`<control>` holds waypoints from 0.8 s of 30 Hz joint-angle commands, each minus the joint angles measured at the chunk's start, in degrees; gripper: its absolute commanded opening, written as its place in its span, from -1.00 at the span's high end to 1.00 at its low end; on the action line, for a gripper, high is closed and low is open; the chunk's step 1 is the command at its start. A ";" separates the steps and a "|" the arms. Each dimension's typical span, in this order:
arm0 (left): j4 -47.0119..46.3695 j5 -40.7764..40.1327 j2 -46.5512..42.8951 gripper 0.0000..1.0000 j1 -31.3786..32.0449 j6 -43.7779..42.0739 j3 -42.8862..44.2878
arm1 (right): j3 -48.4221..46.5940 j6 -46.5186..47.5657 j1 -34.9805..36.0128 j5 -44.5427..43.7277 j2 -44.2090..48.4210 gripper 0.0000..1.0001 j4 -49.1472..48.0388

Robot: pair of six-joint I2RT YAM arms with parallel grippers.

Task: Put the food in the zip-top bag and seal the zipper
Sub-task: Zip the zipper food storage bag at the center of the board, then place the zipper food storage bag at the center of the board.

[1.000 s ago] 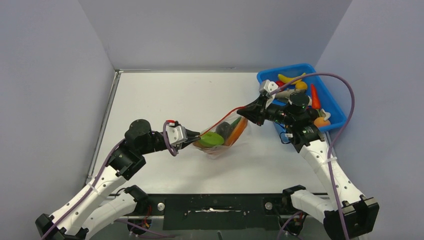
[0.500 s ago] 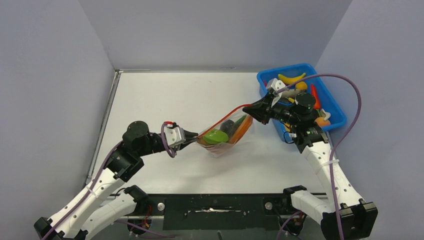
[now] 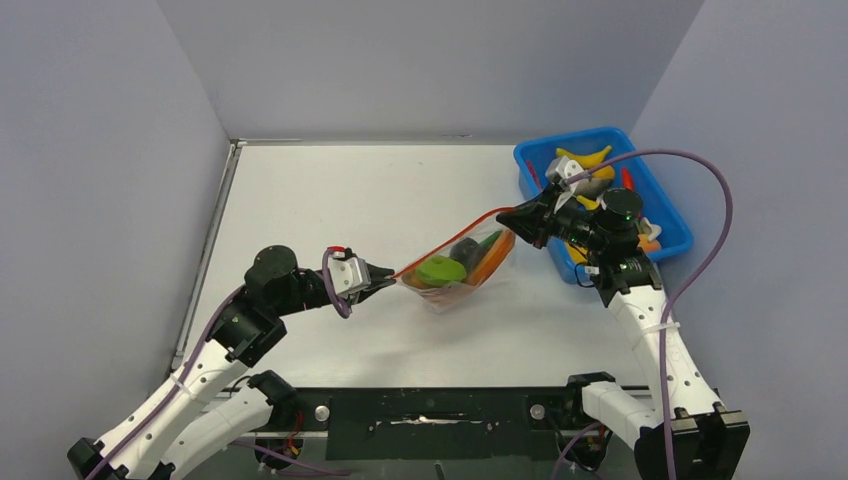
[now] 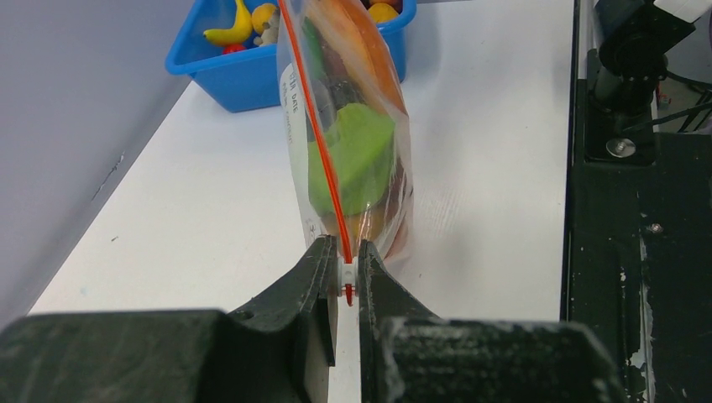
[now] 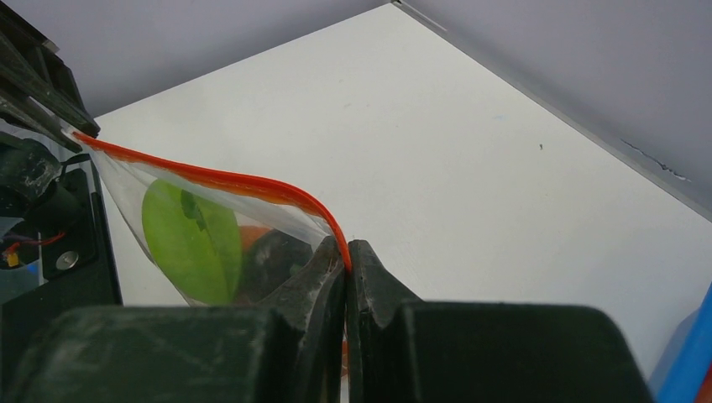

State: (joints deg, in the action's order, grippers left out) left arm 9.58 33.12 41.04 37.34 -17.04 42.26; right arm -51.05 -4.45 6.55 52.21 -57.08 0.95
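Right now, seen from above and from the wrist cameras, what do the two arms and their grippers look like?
The left arm and the right arm share one build: white tube links joined by round black joints. A purple cable runs along each. Each wrist carries a white block. The left gripper and the right gripper have two black, wedge-shaped fingers.

From above, the right arm [image 3: 600,228] covered the middle of the tray [image 3: 523,165], so much of the food [image 3: 583,157] in it could not be told. In the left wrist view the top edge cut off the far end of the bag [image 4: 291,109], and the near end of the zipper [image 4: 312,126] was lost inside the pinch of the left claw [image 4: 346,256]. In the right wrist view the right claw [image 5: 346,252] hid the bag's bottom and half a dark piece [image 5: 275,249], and the tray was only a blue sliver at the edge.
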 commanded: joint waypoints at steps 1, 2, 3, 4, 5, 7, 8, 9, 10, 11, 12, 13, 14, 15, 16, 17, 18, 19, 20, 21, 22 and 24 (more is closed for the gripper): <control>1.92 0.80 -1.55 1.00 -0.48 -0.38 0.24 | -0.05 -0.83 -3.68 -3.46 1.88 1.00 -5.07; 1.93 0.80 -1.57 1.00 -0.43 -0.37 0.15 | 0.23 -1.16 -3.91 -3.20 1.76 1.00 -5.38; 1.93 0.72 -1.66 1.00 -0.50 -0.23 0.02 | 0.43 -1.58 -4.02 -3.12 1.72 1.00 -5.50; 2.12 0.64 -1.67 1.00 -0.48 -0.19 -0.03 | 0.57 -1.69 -4.14 -3.08 1.69 1.00 -5.51; 2.18 0.52 -1.77 1.00 -0.44 -0.08 -0.09 | 0.74 -1.91 -4.17 -3.08 1.75 1.00 -5.44; 2.52 0.17 -1.99 1.00 -0.44 0.11 -0.23 | 1.19 -2.52 -4.17 -2.17 1.94 1.00 -6.07; 2.54 -0.01 -2.21 1.00 -0.43 0.42 -0.30 | 1.60 -3.28 -4.17 -0.79 2.09 1.00 -6.83; 2.54 -0.21 -2.48 1.00 -0.45 0.68 -0.43 | 1.94 -4.26 -4.15 1.43 1.99 1.00 -7.66; 2.46 -0.43 -2.76 1.00 -0.43 0.96 -0.50 | 2.07 -5.21 -3.97 3.07 1.75 1.00 -7.88; 2.45 -0.51 -3.00 1.00 -0.43 1.41 -0.54 | 2.17 -5.79 -3.75 4.14 1.57 1.00 -7.63; 2.42 -0.45 -3.25 1.00 -0.51 1.99 -0.63 | 2.18 -5.97 -3.46 4.63 1.54 1.00 -6.60; 2.38 -0.16 -3.51 1.00 -0.47 2.54 -0.71 | 2.14 -5.94 -3.16 4.73 1.76 1.00 -5.10; 2.34 0.29 -3.70 1.00 -0.50 3.32 -0.81 | 1.99 -5.97 -2.89 4.64 2.33 1.00 -3.46; 2.08 0.73 -3.91 1.00 -0.44 4.31 -1.16 | 1.69 -6.05 -2.79 4.03 2.92 1.00 -0.88; 1.46 1.18 -4.14 1.00 -0.45 5.49 -1.42 | 1.21 -6.31 -2.57 3.58 3.46 1.00 1.22; 0.56 1.95 -4.31 1.00 -0.44 6.66 -1.87 | 0.56 -6.62 -2.45 2.33 4.10 1.00 3.55; -0.33 2.90 -4.42 1.00 -0.43 7.73 -2.37 | -0.18 -7.07 -2.27 1.19 4.69 1.00 6.40; -1.68 3.62 -4.51 1.00 -0.43 9.30 -3.13 | -1.10 -7.43 -2.10 0.06 5.04 1.00 9.48; -3.28 4.01 -4.52 1.00 -0.47 11.24 -3.79 | -2.61 -7.59 -1.94 -1.14 5.39 1.00 12.78; -5.06 4.29 -4.47 1.00 -0.49 13.47 -4.31 | -3.52 -8.16 -1.77 -2.38 5.58 1.00 15.73; -7.01 4.64 -4.40 1.00 -0.43 15.38 -5.71 | -4.17 -9.08 -1.64 -3.61 5.72 1.00 17.86; -10.80 4.82 -3.90 1.00 -0.42 18.65 -7.93 | -3.75 -11.16 -1.58 -4.44 6.04 1.00 19.31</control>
State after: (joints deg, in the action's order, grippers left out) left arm 7.25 35.22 37.28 37.28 -7.27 37.06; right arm -50.98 -11.97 5.02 53.82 -52.93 14.37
